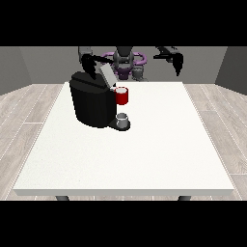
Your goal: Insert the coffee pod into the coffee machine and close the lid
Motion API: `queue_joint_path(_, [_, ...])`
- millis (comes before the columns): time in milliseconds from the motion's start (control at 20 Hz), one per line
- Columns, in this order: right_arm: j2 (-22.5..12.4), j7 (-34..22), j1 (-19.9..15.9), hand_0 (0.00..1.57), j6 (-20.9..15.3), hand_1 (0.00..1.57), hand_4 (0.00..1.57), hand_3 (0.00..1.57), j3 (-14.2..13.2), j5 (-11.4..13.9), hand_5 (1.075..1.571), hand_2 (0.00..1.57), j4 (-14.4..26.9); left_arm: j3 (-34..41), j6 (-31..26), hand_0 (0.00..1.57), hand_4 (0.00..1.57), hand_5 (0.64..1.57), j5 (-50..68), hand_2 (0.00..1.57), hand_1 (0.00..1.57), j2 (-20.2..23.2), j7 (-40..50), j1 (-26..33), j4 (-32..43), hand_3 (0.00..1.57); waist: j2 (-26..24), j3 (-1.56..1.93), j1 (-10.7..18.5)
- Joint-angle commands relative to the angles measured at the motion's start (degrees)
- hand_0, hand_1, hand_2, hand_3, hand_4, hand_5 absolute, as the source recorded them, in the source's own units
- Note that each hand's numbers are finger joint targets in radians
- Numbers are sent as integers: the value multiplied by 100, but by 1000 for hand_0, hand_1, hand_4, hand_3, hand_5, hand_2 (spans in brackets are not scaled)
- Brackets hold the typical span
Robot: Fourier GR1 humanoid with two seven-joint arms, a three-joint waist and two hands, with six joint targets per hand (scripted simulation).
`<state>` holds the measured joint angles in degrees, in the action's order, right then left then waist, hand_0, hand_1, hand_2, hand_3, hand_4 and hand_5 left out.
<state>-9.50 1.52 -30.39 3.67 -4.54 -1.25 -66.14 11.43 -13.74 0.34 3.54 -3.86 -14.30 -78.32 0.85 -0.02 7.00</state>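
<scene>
The black coffee machine (91, 103) stands on the left half of the white table (144, 159). Its grey lid (107, 76) is tilted up at the top. A red thing at the machine (122, 96) sits at its front, and below that a small grey thing (123, 119) rests on the machine's base. The hand at the view's left (88, 66) hovers just above the machine's top, beside the raised lid. The hand at the view's right (177, 62) is lifted high behind the table's far edge, fingers hanging down and holding nothing.
The robot's torso (124, 60) stands behind the far edge of the table. Wooden floor surrounds the table on both sides. Nothing else lies on the white tabletop to the right of and in front of the machine.
</scene>
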Motion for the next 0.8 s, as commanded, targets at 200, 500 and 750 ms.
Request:
queue_joint_path(200, [423, -314, -357, 0, -226, 0, 0, 0, 310, 255, 1571, 0, 89, -79, 155, 0, 0, 1571, -23, 0, 0, 121, -38, 123, 120, 0, -5, 1, -200])
queue_joint_path(500, [33, 47, -837, 0, 53, 0, 0, 0, -59, 176, 1571, 0, 625, -184, 307, 0, 0, 1571, -7, 0, 0, 55, -212, 13, 0, 0, 374, 2, -24])
queue_joint_path(750, [254, 45, -1023, 0, -140, 0, 0, 0, 108, 339, 1571, 0, 617, 120, 38, 0, 0, 1571, 321, 0, 0, 476, 49, -324, 129, 0, 414, 1, -31])
